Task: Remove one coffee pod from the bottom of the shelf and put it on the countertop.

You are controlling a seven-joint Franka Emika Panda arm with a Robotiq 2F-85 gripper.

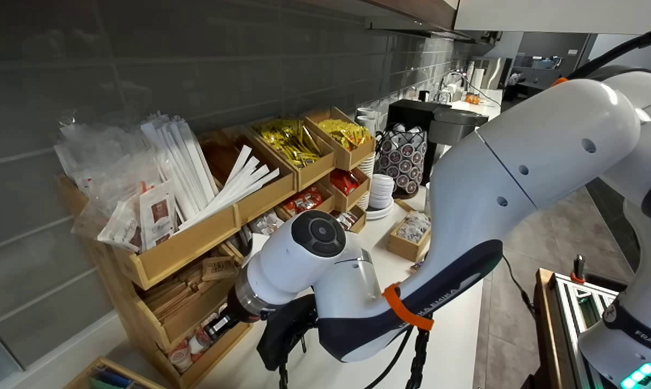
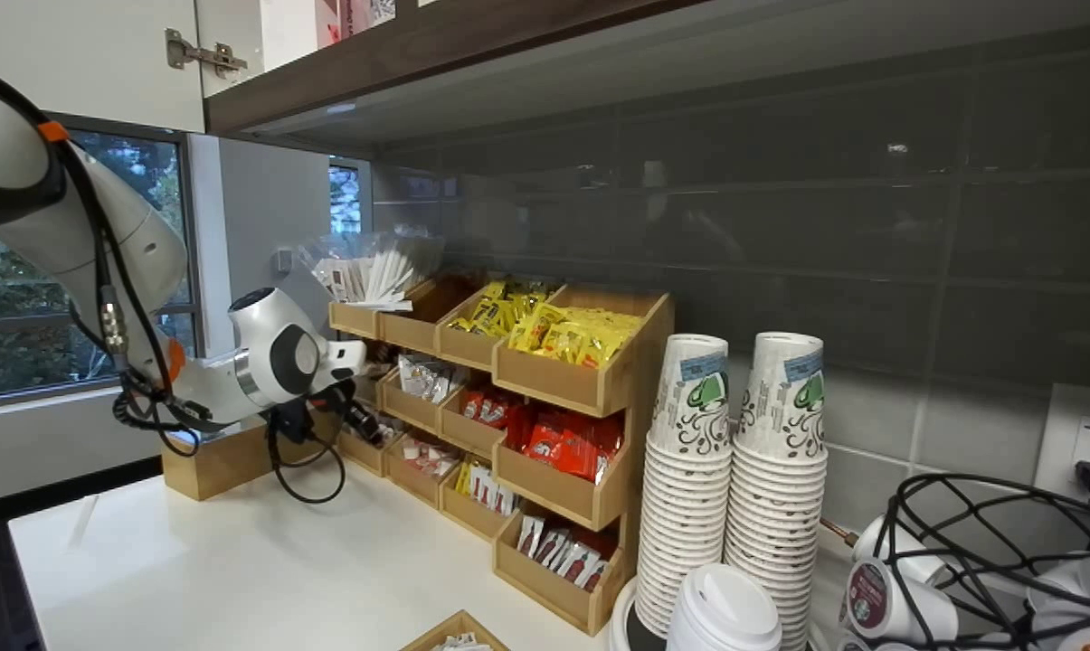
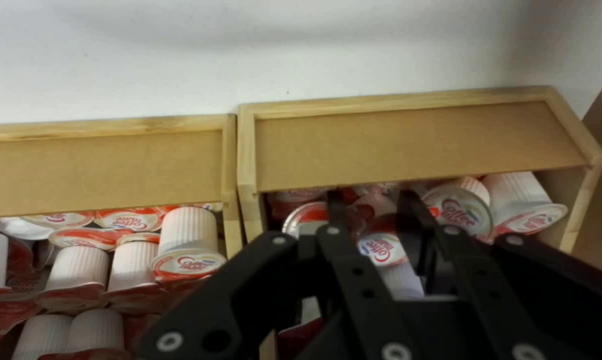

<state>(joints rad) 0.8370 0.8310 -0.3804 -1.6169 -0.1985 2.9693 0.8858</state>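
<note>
You had the gripper (image 3: 374,202) parted at a bottom compartment (image 3: 247,165) of the shelf (image 2: 549,382), likely to straddle one Coffee-mate creamer cup (image 3: 382,249), which lay among others penned by the front panel (image 3: 420,142).

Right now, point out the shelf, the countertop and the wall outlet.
Shelf (image 2: 546,482): in an exterior view, middle-row front panel.
Countertop (image 2: 228,565): in an exterior view, bare white area.
Wall outlet (image 2: 1067,450): in an exterior view, its cover plate.

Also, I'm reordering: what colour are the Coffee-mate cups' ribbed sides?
White ribbed sides, best in the wrist view.
</note>
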